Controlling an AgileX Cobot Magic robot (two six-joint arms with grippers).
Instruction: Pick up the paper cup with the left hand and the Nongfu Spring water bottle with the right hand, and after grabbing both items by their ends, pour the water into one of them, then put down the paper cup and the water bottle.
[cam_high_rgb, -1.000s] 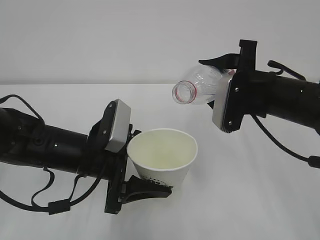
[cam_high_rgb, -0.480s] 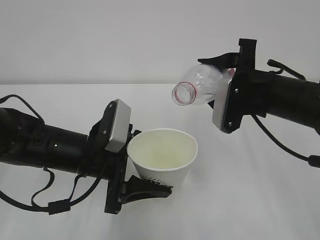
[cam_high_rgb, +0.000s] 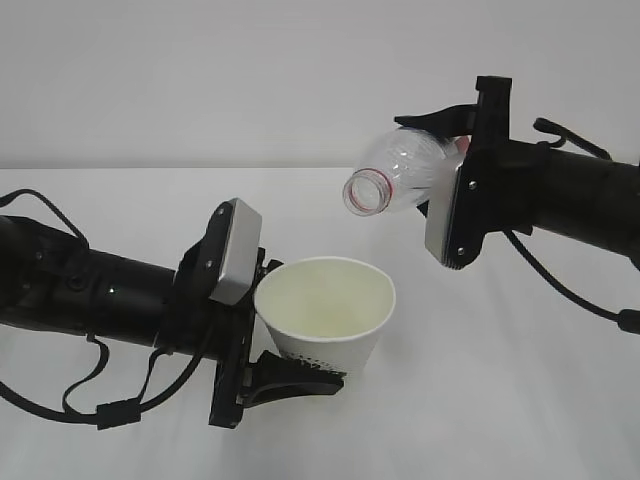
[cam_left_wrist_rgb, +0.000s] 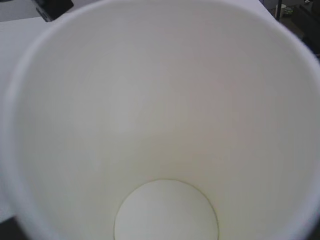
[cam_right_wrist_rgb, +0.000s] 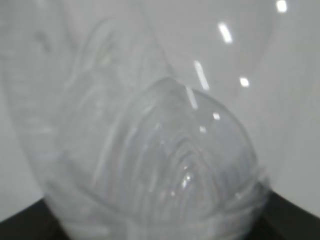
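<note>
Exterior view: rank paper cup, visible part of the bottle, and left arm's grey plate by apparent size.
1. paper cup
2. Nongfu Spring water bottle, partly hidden by the right hand
3. grey plate, close to the bottle; unsure.

A plain white table (cam_high_rgb: 520, 400) is seen; whether the cables (cam_high_rgb: 80, 410) rest on it cannot be told.

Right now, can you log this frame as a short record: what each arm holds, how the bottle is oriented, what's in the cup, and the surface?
left hand: fingers closed on the paper cup near its base, cup roughly upright, mouth open
right hand: holds the Nongfu Spring water bottle by its rear end
bottle orientation: tipped about level, uncapped mouth aimed left and slightly down, above and right of the cup, not touching it
stream: none visible
cup contents: bottom looks dry in the left wrist view; cannot confirm water
surface: white table
</note>
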